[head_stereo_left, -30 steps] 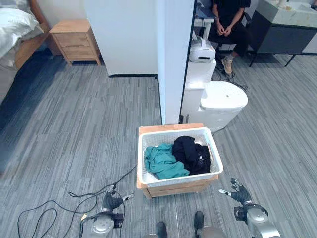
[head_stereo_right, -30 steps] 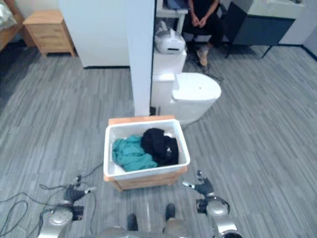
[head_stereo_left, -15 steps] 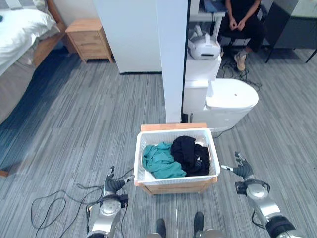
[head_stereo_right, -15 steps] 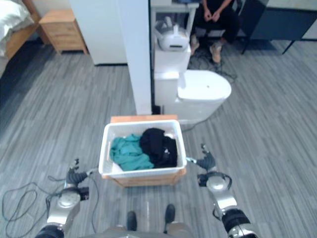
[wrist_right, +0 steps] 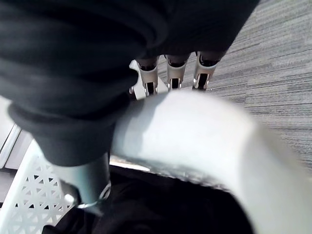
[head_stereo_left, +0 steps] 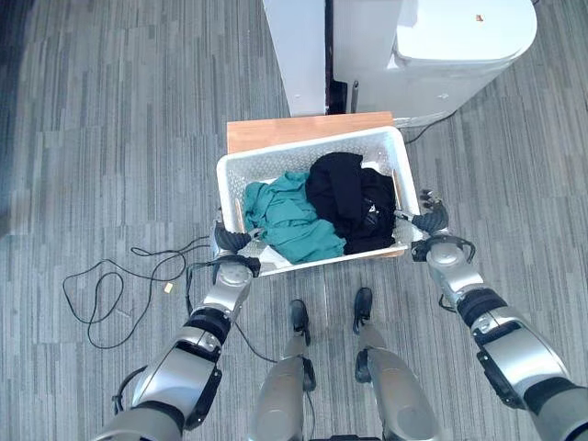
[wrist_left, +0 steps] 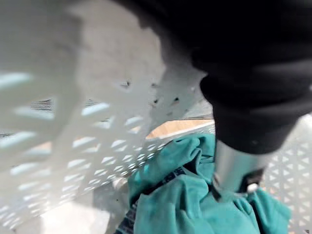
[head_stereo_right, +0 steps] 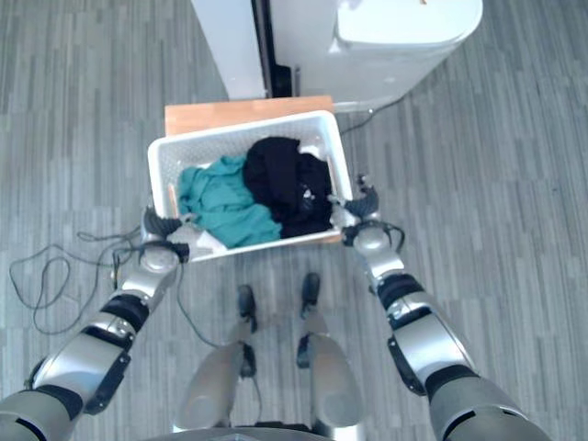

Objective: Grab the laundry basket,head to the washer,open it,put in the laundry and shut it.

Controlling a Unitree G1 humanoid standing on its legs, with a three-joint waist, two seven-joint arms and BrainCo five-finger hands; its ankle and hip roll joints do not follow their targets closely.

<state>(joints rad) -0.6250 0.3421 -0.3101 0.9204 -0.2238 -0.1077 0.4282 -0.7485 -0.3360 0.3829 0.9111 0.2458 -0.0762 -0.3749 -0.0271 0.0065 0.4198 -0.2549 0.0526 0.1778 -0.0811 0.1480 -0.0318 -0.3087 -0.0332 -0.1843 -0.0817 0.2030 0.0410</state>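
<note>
Grasp stage of the first step: we see the white perforated plastic laundry basket (head_stereo_left: 312, 158) resting on a low wooden stand (head_stereo_left: 276, 131) on the grey plank floor (head_stereo_left: 110, 119), just in front of a white appliance (head_stereo_left: 441, 46). Inside the basket lie a teal crumpled garment (head_stereo_left: 289, 216) and a black bundled garment (head_stereo_left: 349, 197), side by side. Our left hand (head_stereo_left: 230, 244) sits at the basket's left end and our right hand (head_stereo_left: 427, 220) at its right end. In the right wrist view the fingers (wrist_right: 168, 78) pass under the thick rim while the thumb reaches over it, but this hand has not yet closed on the basket. In the left wrist view the thumb hangs inside the wall above the teal garment; whether that hand has closed we cannot tell. We judge that the next move calls for making sure both hands are closed, then a level lift straight off the stand so that neither garment spills.
</note>
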